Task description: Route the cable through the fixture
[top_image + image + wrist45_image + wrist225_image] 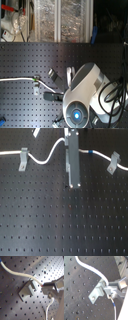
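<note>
- Clearly, the long thin white flexible cable [42, 159] is seen lying across the far part of the black perforated metal surface [60, 223] in the first exterior view, running from that view's left to its right in a wave.
- Along its run, the cable is carried over a small grey metal clip fixture [22, 159] toward the first exterior view's left and reaches a second small grey metal clip fixture [114, 162] toward the first exterior view's right; a small blue band [89, 151] is visible on it between the bar and that second clip.
- Its middle is hidden behind the wide grey upright metal bar [73, 163], which appears to belong to the arm.
- In both wrist views, the cable is shown sweeping in a curve down to a grey angled bracket fixture [28, 291], touching its upper edge, and running on through the claw [47, 289].
- The claw's grey fingertips [111, 289] are seen clenched on the cable just beside the bracket, so the cord's long axis is judged to lead away from the claw over the fixture.
- The rest of the cable is seen trailing from the claw on the other side.
- The coming move is judged to depend on the cord being drawn down into the bracket's slot.
</note>
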{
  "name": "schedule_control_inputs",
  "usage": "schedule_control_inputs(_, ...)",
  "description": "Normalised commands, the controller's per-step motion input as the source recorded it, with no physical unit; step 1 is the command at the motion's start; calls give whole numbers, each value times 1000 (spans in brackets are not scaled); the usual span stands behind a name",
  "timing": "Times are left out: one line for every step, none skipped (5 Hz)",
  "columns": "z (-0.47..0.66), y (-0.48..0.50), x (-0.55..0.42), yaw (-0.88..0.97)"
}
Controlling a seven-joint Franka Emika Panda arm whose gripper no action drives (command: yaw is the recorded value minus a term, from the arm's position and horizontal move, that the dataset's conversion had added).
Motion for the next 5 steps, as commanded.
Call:
schedule_control_inputs(200, -61, -197, -823)
schedule_control_inputs(243, -97, -254, -180)
schedule_control_inputs(308, -61, -213, 0)
schedule_control_inputs(446, 55, -308, 143)
schedule_control_inputs(346, 95, -111, 0)
